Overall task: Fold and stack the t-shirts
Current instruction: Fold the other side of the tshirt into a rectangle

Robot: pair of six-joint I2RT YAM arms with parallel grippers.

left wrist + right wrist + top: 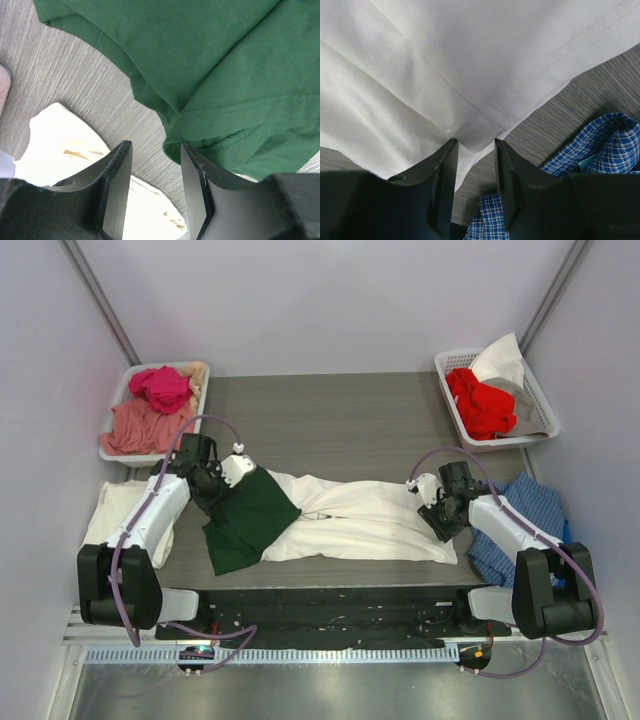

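My left gripper (155, 150): half-open, empty, beside green t-shirt (225, 75).
My right gripper (475, 146): half-open astride white t-shirt (445, 65) corner, unclamped.
Risk: closing shallow, corner may slip.

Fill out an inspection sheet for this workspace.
Surface: grey wood-grain table.
Job's things: dark green t-shirt lies over the left end of the spread white t-shirt; cream t-shirt at left edge.
Clutter: blue checked cloth at right; left basket and right basket hold garments.
Pincers: left pincer open beside green hem; right pincer open over white corner.
Cables: purple cables loop over both arms.
Surroundings: plain white walls.
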